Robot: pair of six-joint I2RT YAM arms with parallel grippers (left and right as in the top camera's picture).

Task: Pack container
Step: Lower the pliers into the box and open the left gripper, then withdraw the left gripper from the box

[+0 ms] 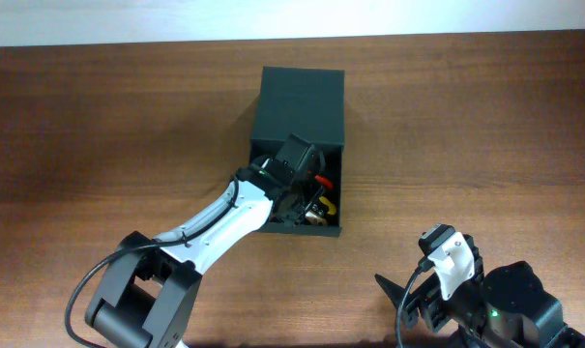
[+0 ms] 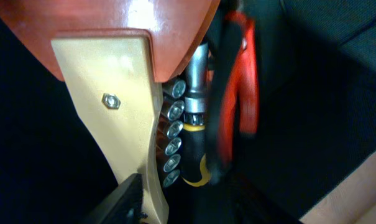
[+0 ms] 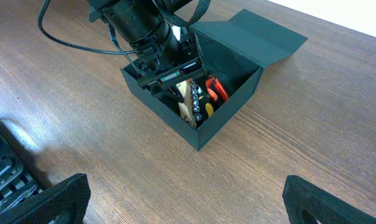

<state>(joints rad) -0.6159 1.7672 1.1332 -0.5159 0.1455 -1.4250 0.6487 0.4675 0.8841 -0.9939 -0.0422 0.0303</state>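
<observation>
The dark green container (image 1: 302, 97) stands mid-table with its flap lid open toward the back; it also shows in the right wrist view (image 3: 169, 121). Inside lie a cream-handled tool, a row of metal sockets, a black-and-yellow screwdriver (image 2: 194, 149) and red-handled pliers (image 2: 247, 81). My left gripper (image 1: 297, 184) reaches down into the container. One dark finger (image 2: 122, 199) touches the cream handle's left edge; the other finger is lost in the dark. My right gripper (image 3: 188, 199) is open and empty over bare table in front of the container.
The container's walls close in tightly around my left gripper. The left arm (image 1: 215, 227) runs from the front left up to the container. The right arm's base (image 1: 495, 304) sits at the front right corner. Brown wooden table (image 1: 99, 126) surrounds the container.
</observation>
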